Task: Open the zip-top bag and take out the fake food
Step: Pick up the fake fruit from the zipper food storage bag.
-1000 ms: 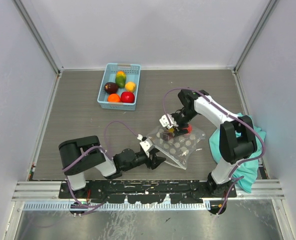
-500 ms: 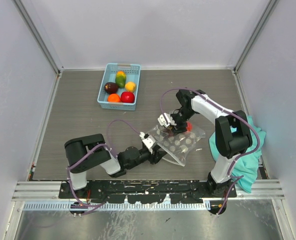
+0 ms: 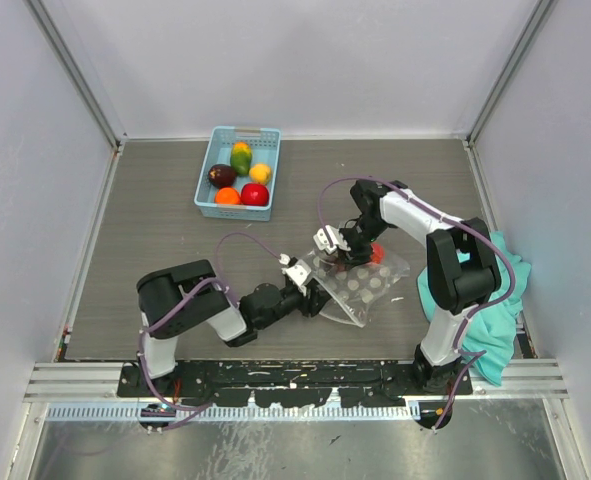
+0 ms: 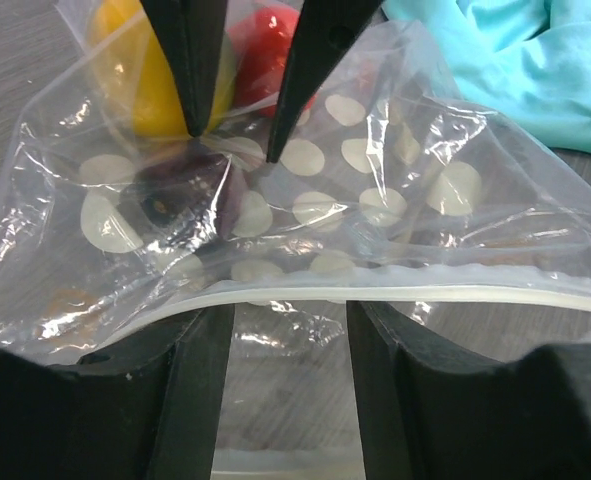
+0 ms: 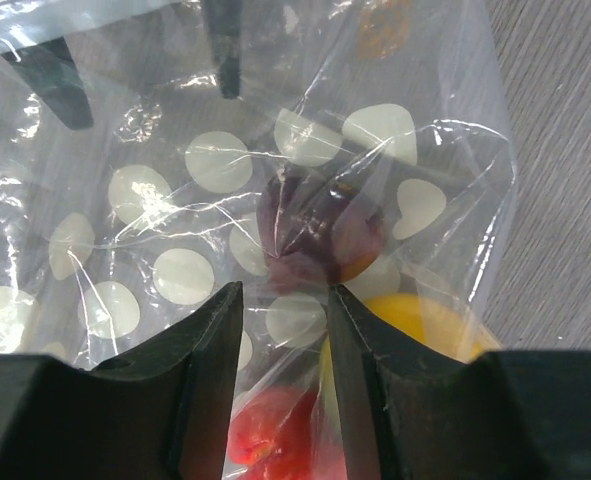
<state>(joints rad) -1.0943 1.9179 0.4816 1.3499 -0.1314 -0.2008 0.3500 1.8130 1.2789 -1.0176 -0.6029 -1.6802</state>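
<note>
two arms met at the zip-top bag, which lay right of centre on the grey surface, well apart from every wall. wide bare room stretched to its left and beyond it. its right corner sat near the teal cloth, bunched against the right edge. the blue basket stood far off by the back wall with five bright fruits inside.

the left pincer reached in low from the near left. in its wrist view it was part-way spread, and the bag's white zip strip ran across the gap. the right pincer came down on the bag's far side. its own view showed it narrowly spread, dotted film across the gap. just beyond its tips sat the fake food inside the bag: a dark purple piece, a yellow one and a red one.

compared with a second earlier, the left arm had pushed forward, from the bag's near-left corner to against its edge. the right pincer had edged left. basket and cloth had not moved.
</note>
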